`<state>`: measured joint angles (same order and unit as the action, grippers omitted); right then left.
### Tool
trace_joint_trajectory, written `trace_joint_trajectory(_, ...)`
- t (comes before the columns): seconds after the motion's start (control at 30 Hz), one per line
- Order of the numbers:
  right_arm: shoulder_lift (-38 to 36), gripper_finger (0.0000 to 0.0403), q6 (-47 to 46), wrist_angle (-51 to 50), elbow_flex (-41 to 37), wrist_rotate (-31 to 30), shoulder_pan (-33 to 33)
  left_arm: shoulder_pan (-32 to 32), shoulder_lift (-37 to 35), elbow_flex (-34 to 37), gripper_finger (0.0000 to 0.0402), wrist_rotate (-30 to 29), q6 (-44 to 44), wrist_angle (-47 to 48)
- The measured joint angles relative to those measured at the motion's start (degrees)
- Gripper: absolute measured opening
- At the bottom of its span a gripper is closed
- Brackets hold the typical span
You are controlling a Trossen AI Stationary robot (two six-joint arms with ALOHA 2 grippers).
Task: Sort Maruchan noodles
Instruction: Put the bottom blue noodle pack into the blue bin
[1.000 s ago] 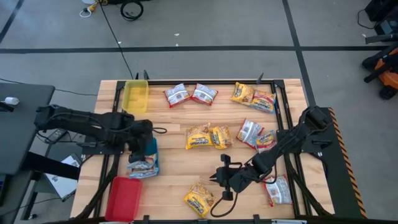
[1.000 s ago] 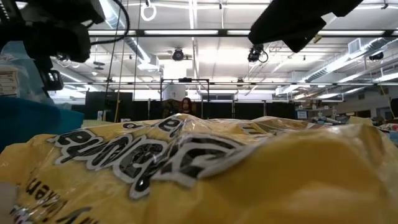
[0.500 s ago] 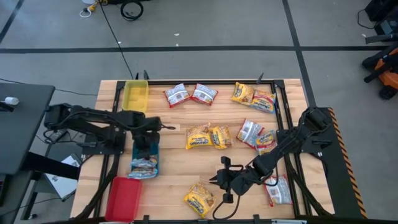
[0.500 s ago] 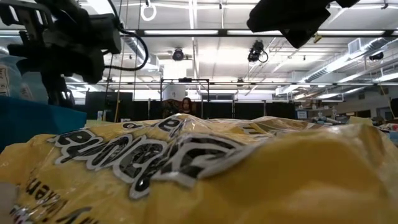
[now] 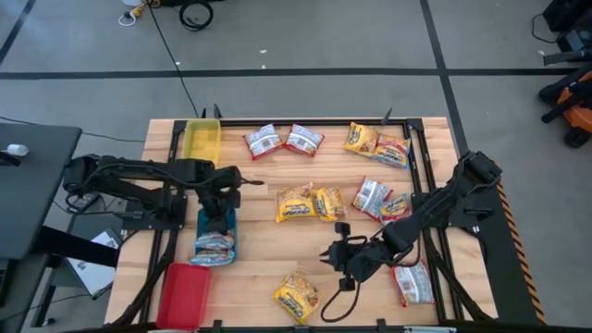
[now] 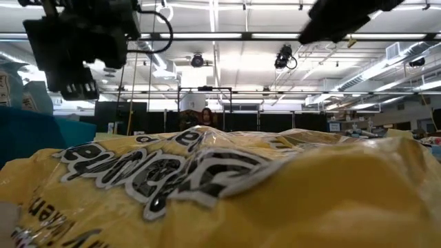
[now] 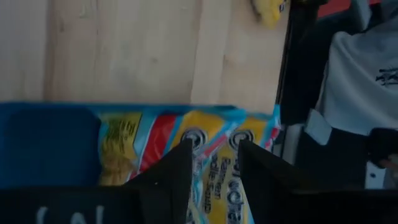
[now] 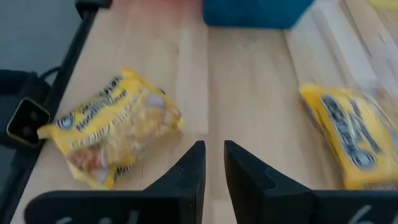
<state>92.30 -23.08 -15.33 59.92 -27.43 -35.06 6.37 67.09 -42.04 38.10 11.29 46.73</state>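
My left gripper (image 5: 221, 205) (image 7: 214, 168) hangs open and empty above the blue tray (image 5: 225, 222), where two pale blue-white noodle packets stand side by side. My right gripper (image 5: 331, 254) (image 8: 214, 158) is narrowly open and empty over bare wood, between a yellow packet (image 5: 296, 296) (image 8: 112, 127) near the front edge and a pair of yellow packets (image 5: 310, 203) at mid-table. The front yellow packet fills the low view (image 6: 207, 186). Red-and-white packets (image 5: 264, 141) (image 5: 303, 139) and yellow-orange ones (image 5: 361, 137) (image 5: 393, 150) lie along the far edge.
A yellow tray (image 5: 202, 141) stands at the far left and a red tray (image 5: 185, 294) at the near left. More packets lie at the right (image 5: 372, 194) (image 5: 396, 208) (image 5: 413, 282). Bare wood lies between the blue tray and my right gripper.
My left gripper has risen from the blue tray and gone a little toward the far edge, leaving the pale blue-white packets standing in the tray. My right arm has drawn slightly toward the table's right edge.
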Motion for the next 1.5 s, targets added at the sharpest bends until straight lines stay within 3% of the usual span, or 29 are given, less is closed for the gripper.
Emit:
trace_joint_trajectory(0.33,-3.0,0.0066,-22.2,-26.1,0.0,4.7,-0.2,0.2,-0.4,-14.4,0.0135,-11.6,-6.8,8.4)
trace_joint_trajectory(0.57,-2.8,0.0066,-44.4,-51.5,0.0,8.1,-0.2,-1.3,-0.4,-20.7,0.0135,-18.0,-7.8,1.2)
trace_joint_trajectory(0.77,-2.8,0.0066,-61.7,-61.5,-1.6,8.5,0.7,-4.7,-0.4,-20.9,0.0135,-24.3,-11.7,-5.9)
trace_joint_trajectory(0.9,-2.8,0.0062,-67.1,-63.4,-6.4,14.3,2.6,-6.5,-0.3,-20.9,0.0135,-24.9,-13.5,-7.9)
trace_joint_trajectory(1.07,-2.7,0.0058,-67.4,-60.0,-13.3,19.8,4.2,-8.3,-0.5,-20.9,0.0135,-24.9,-13.5,-7.8)
trace_joint_trajectory(1.3,-2.8,0.0053,-61.0,-49.4,-13.4,17.3,3.5,-10.2,-0.3,-20.9,0.0135,-24.8,-17.2,-8.0)
trace_joint_trajectory(1.5,-2.8,0.0042,-48.5,-33.4,-10.3,13.4,-0.2,-12.7,-0.3,-16.4,0.0135,-24.3,-17.5,-19.2)
